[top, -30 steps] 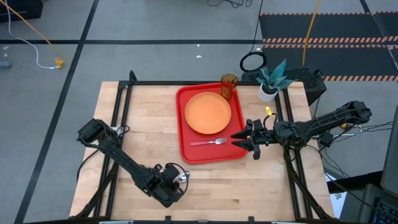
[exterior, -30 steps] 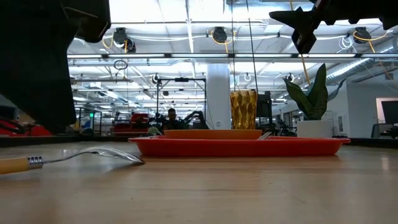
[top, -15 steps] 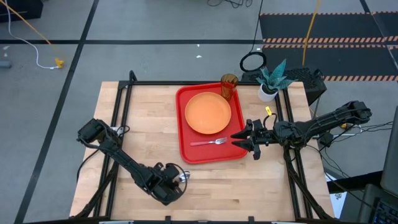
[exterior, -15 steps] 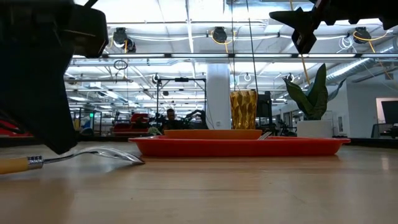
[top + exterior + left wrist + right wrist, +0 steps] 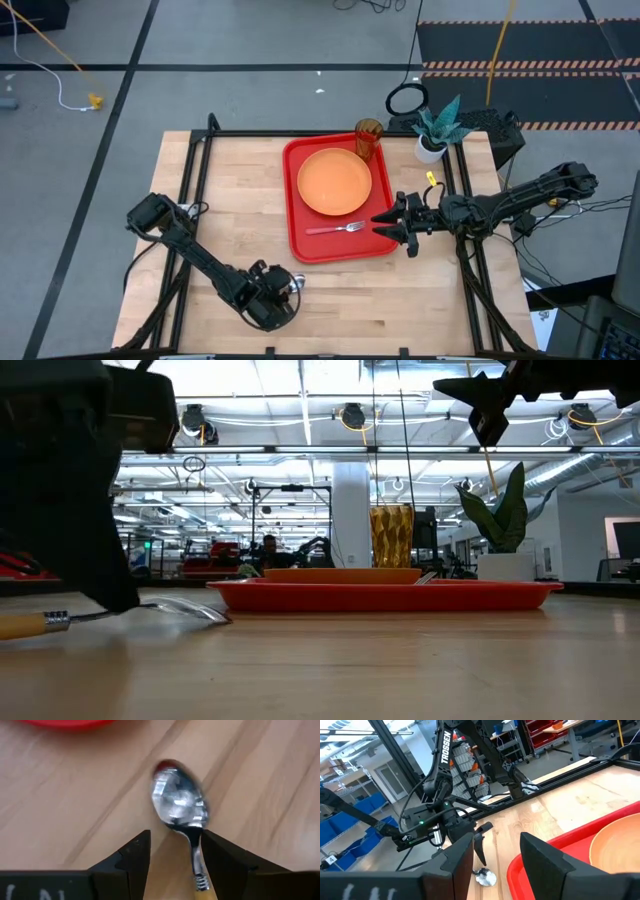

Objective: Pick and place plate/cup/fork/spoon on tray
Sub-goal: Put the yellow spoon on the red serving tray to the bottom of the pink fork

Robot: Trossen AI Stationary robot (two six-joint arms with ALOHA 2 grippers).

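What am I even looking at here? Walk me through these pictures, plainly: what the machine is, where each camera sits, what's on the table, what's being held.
It is a two-armed robot at a wooden table. One camera looks straight down, one sits at table height, and one rides on each wrist.

On the table lies a red tray holding an orange plate, an amber cup and a fork. A white pot with a teal plant stands beside the tray.

The spoon lies on the bare wood. The left gripper is open, one finger on each side of the spoon's neck, not gripping it.

The right gripper hangs open above the tray's edge near the fork, holding nothing.
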